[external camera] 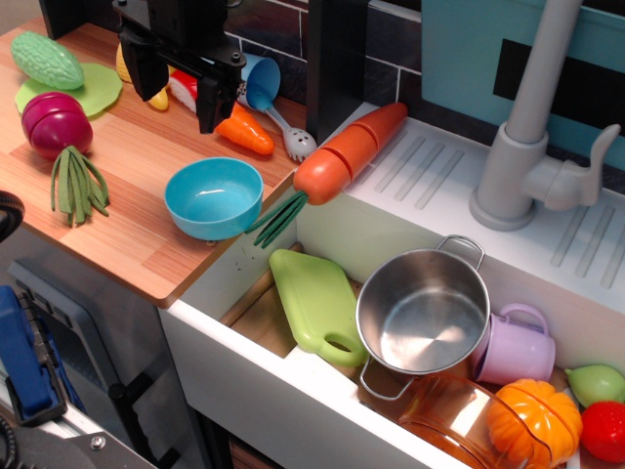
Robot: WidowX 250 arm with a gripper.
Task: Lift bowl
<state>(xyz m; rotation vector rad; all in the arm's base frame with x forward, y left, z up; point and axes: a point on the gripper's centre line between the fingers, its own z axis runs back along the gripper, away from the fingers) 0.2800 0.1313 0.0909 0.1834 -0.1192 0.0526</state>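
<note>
The turquoise-blue bowl (214, 198) stands upright and empty on the wooden counter (137, 244), near its front right edge by the sink. My black gripper (176, 96) hangs above the counter behind and to the left of the bowl, well apart from it. Its two fingers (210, 103) point down with a gap between them and nothing held.
A big toy carrot (347, 151) leans on the sink rim right of the bowl. A small carrot (246, 132), blue scoop (264, 86) and purple onion (57, 124) with green leaves lie around. The sink holds a steel pot (423, 313), green board (317, 303), lilac cup (516, 345).
</note>
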